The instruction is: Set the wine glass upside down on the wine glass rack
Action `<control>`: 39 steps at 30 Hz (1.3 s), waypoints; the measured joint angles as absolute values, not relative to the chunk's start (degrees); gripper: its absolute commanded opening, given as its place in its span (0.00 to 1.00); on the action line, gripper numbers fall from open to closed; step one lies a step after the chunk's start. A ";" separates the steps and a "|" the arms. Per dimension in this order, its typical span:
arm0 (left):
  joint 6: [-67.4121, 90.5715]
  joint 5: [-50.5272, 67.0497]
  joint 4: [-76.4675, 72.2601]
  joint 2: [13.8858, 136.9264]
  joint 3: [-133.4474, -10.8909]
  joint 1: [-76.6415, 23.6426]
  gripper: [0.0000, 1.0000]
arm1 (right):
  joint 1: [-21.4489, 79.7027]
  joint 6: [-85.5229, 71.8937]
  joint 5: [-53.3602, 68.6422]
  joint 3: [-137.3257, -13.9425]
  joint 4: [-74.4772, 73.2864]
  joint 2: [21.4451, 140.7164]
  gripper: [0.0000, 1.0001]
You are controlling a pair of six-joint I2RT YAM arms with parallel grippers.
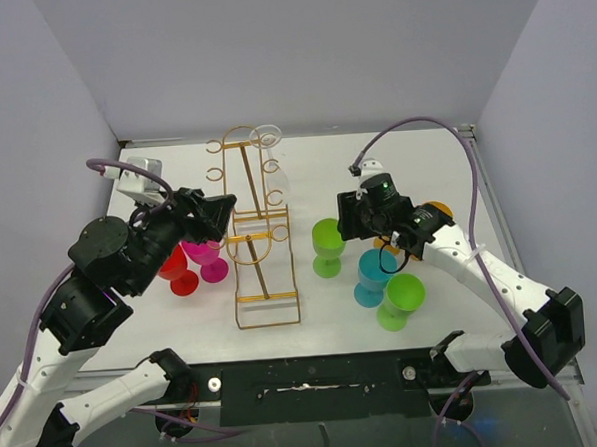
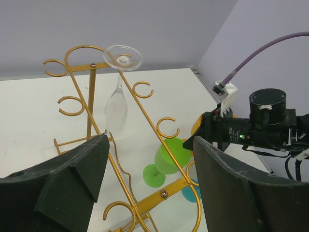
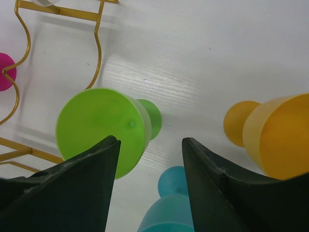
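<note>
Gold wire makes up the wine glass rack (image 2: 90, 101), which stands straight ahead of the left gripper (image 2: 150, 145). That gripper's two dark fingers (image 2: 77, 169) are spread wide with nothing held between them, and the lower rails of the rack show through the gap. Whether either finger touches the wire cannot be told. The clear wine glass (image 2: 116, 108) hangs upside down on the rack, further ahead of the fingers and above them: its round foot rests on the top rails and its bowl points down between them. A red goblet (image 1: 181, 280) and a magenta goblet (image 1: 214, 268) stand on the white table (image 1: 334, 322) beneath this gripper's wrist, just beside the rack's base.

The right gripper (image 3: 149, 141) is about half open and empty, aimed downward. Directly below its left finger sits a green goblet (image 3: 99, 125), mouth up. A teal goblet (image 3: 169, 208) lies under the space between the fingers, nearer the wrist, and an orange goblet (image 3: 277, 135) is off beyond the right finger. A second green goblet (image 1: 401, 300) stands on the near side of this gripper, beside the teal one
</note>
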State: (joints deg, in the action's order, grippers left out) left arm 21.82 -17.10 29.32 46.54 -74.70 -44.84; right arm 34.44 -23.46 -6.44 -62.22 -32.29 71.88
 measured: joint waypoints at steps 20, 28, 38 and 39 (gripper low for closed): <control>21.82 -16.16 28.40 49.28 -76.29 -44.84 0.69 | 34.94 -22.68 -5.28 -65.21 -34.33 78.56 0.12; 22.26 -14.90 25.98 46.87 -75.55 -44.84 0.69 | 35.38 -21.54 -5.58 -65.25 -34.33 79.02 0.00; 24.03 -11.22 21.98 48.10 -75.55 -44.84 0.69 | 36.10 -17.52 -9.91 -65.23 -33.01 71.85 0.00; 24.34 -10.68 21.32 48.34 -75.55 -44.84 0.69 | 36.10 -16.91 -10.96 -65.17 -32.32 69.32 0.00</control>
State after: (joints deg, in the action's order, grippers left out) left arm 24.34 -10.68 21.32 48.34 -75.55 -44.84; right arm 36.10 -16.91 -10.96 -65.17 -32.32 69.32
